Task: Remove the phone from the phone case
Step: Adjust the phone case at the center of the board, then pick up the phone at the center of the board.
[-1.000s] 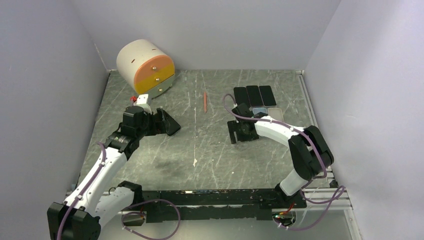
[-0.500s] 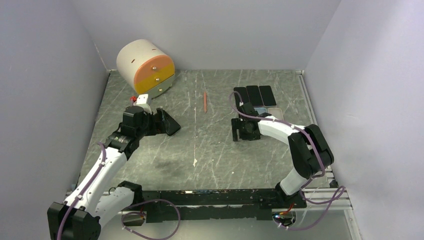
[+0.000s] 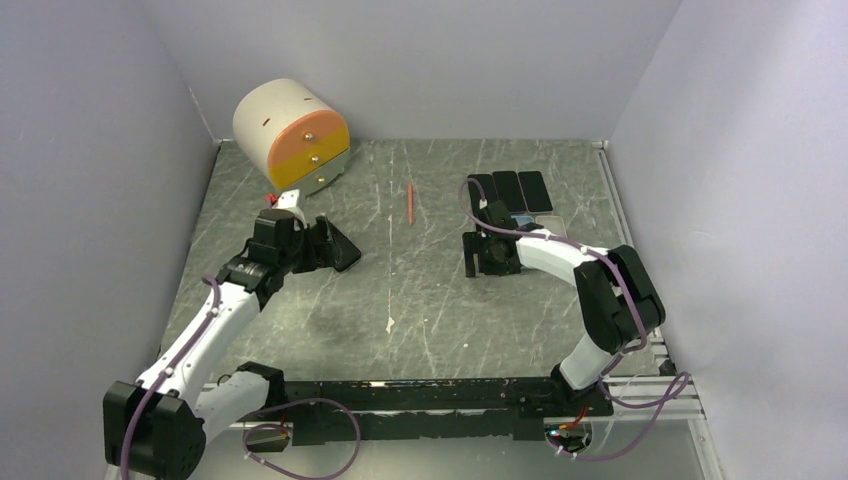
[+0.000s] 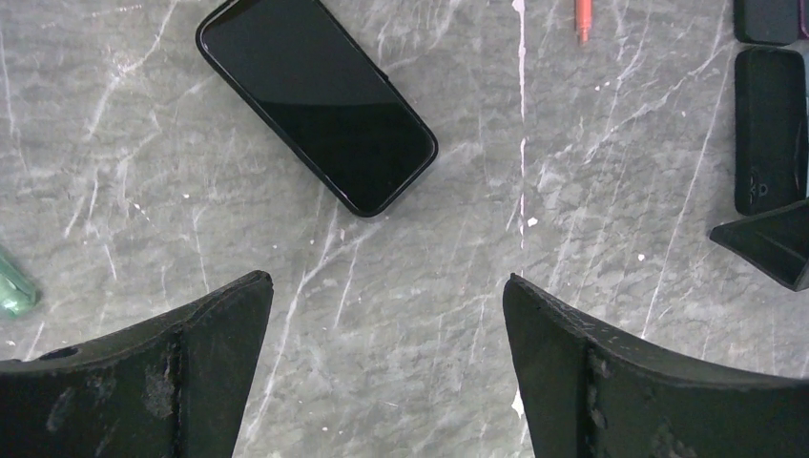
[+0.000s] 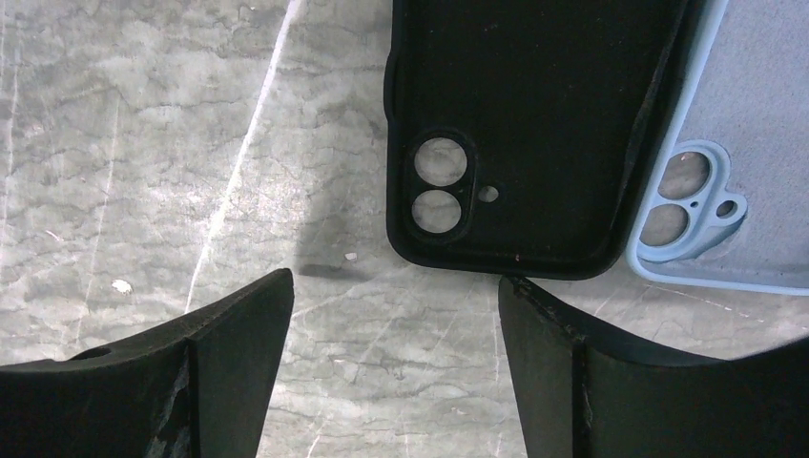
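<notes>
A black phone (image 4: 317, 103) lies screen up on the marble table, with a thin black rim around it that looks like its phone case. My left gripper (image 4: 386, 279) hangs open just short of it, nothing between its fingers. In the top view the left gripper (image 3: 332, 246) is at the left middle, and I cannot tell the phone from the black fingers there. My right gripper (image 5: 396, 280) is open over bare table. Its right fingertip is at the end of an empty black case (image 5: 534, 134). An empty light blue case (image 5: 739, 143) lies beside that one.
Three black cases (image 3: 508, 189) lie in a row at the back right. An orange pen (image 3: 410, 203) lies mid-table. A cream drum with orange and yellow drawers (image 3: 295, 135) stands at the back left. A green translucent bit (image 4: 11, 291) lies left of the left gripper. Walls close in three sides.
The right gripper has slid a little to the right and away, up to the cases. The left arm has shifted slightly. Both grippers stay open.
</notes>
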Tool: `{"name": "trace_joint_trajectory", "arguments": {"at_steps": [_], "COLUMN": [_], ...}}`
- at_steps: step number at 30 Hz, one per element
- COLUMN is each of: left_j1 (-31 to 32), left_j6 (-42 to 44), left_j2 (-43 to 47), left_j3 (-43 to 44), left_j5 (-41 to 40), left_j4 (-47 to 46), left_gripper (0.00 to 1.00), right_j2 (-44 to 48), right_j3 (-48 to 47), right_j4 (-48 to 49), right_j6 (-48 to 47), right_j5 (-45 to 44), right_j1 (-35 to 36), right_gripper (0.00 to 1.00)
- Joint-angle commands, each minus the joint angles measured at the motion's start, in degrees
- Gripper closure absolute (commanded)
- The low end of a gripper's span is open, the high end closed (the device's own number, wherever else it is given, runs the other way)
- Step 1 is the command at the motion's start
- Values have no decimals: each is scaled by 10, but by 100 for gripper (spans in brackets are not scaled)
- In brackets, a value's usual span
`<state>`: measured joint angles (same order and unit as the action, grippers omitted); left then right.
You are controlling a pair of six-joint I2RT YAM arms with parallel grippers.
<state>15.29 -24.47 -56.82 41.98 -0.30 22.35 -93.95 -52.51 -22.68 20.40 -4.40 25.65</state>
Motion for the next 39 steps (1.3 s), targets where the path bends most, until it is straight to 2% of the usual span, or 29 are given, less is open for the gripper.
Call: {"name": "trace_joint_trajectory", "arguments": {"at_steps": [1,5,10,20,28,30,39], "left_j1": [-3,-3,-3,-3,-3,-2,0], "left_j6": [-38,-87,-178,-317,-374,-382,-376], "left_j2": [-27,-87,-178,-341,-460,-486,-585], "left_j3": [40,74,124,228,323,349,432], "left_j5": [4,-19,-50,-98,-151,-165,-182], "left_j4": [27,63,113,146,194,220,277], "left_gripper": [5,5,5,4,4,2,2], "right_j2": [27,89,189,378,415,415,417], "right_j3": [-21,-12,22,119,157,160,168], "right_j4": [9,11,59,140,162,165,175], "right_j6": [-11,-16,-42,-86,-85,-86,-95], "right_j5": [12,29,17,-46,-20,-11,-3], "right_j1": [-2,-3,-3,-3,-5,-5,-5], "right_gripper": [18,12,1,1,1,1,1]}}
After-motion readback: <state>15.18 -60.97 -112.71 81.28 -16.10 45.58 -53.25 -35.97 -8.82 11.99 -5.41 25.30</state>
